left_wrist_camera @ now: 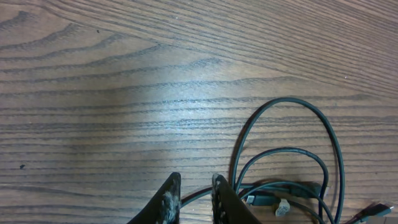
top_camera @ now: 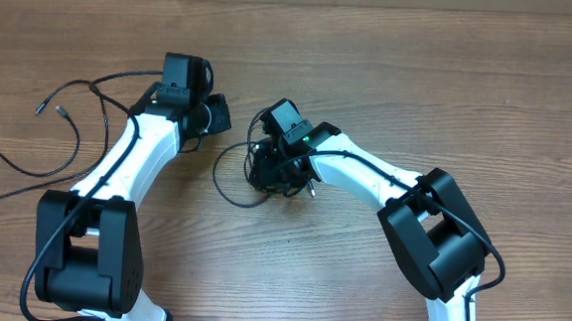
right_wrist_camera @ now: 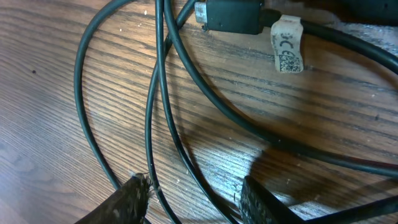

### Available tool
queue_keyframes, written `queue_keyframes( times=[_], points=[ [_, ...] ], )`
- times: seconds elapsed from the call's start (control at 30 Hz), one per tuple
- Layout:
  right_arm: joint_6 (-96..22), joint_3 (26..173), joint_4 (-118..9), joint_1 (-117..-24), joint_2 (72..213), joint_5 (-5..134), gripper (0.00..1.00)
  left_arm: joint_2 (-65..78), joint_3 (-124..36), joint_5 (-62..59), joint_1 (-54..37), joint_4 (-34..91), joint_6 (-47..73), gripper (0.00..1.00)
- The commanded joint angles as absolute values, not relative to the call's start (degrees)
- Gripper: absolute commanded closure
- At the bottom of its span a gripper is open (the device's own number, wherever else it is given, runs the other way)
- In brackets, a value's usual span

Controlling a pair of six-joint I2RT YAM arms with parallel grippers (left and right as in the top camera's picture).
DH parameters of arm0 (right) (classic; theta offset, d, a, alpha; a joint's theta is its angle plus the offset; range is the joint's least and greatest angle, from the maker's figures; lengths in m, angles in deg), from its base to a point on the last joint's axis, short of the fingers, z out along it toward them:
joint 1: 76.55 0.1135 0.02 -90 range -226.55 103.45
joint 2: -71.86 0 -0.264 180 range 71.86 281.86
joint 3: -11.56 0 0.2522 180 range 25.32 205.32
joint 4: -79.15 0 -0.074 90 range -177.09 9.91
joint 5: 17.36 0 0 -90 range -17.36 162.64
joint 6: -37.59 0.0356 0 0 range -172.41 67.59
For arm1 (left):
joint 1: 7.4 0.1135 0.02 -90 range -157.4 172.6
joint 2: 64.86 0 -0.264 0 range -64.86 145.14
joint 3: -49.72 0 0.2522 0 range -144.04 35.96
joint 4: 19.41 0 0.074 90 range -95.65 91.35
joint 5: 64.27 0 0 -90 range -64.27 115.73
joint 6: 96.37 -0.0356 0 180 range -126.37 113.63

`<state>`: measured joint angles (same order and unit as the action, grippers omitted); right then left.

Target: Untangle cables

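From overhead, the table (top_camera: 441, 70) is brown wood grain. The cables (top_camera: 265, 174) are bunched in a dark knot near its middle, and one loop (top_camera: 223, 182) bulges out to the left of the knot. The right gripper (top_camera: 271, 168) is directly over the knot, so its fingers are hard to pick out against the black cords. The left gripper (top_camera: 215, 116) is just left of the knot and slightly farther back, apart from it. More thin cords trail over the left side of the table, and one plug tip (top_camera: 40, 109) lies well left of both arms.

In the left wrist view, the left gripper's fingers (left_wrist_camera: 166, 202) stand a little apart, with bare wood showing in the narrow gap. A dark strand crosses low in that gap (whether it touches either finger I cannot tell). To the right, tall cable loops (left_wrist_camera: 336, 149) rise over the wood, and a small white tag (left_wrist_camera: 283, 208) lies among the strands at the near edge.

In the right wrist view, the right gripper's fingers (right_wrist_camera: 134, 199) are clearly apart and clamp nothing. Two black strands (right_wrist_camera: 163, 155) run on the table between them. At the far edge lies a black plug (right_wrist_camera: 233, 15) with a silver tip, and just to its right a printed label (right_wrist_camera: 287, 45) is wrapped on a thicker cord.
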<state>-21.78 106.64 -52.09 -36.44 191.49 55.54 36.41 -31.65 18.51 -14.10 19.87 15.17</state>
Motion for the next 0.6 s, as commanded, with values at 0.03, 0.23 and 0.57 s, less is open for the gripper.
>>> queue_keyframes(
  times=[0.03, 0.23, 0.57],
  points=[
    [-22.4, 106.2, -51.8, -35.8, 191.7, 54.9, 0.54, 37.0, -31.7, 18.7, -13.8, 19.8, 16.2, 0.81],
    [-22.4, 106.2, -49.4, -33.7, 191.7, 53.3, 0.60, 37.0, -31.7, 18.6, -13.8, 19.9, 16.2, 0.80],
    [-22.5, 106.2, -48.4, -32.0, 191.7, 53.6, 0.68, 37.0, -31.7, 18.7, -13.8, 19.9, 16.2, 0.79]
  ],
)
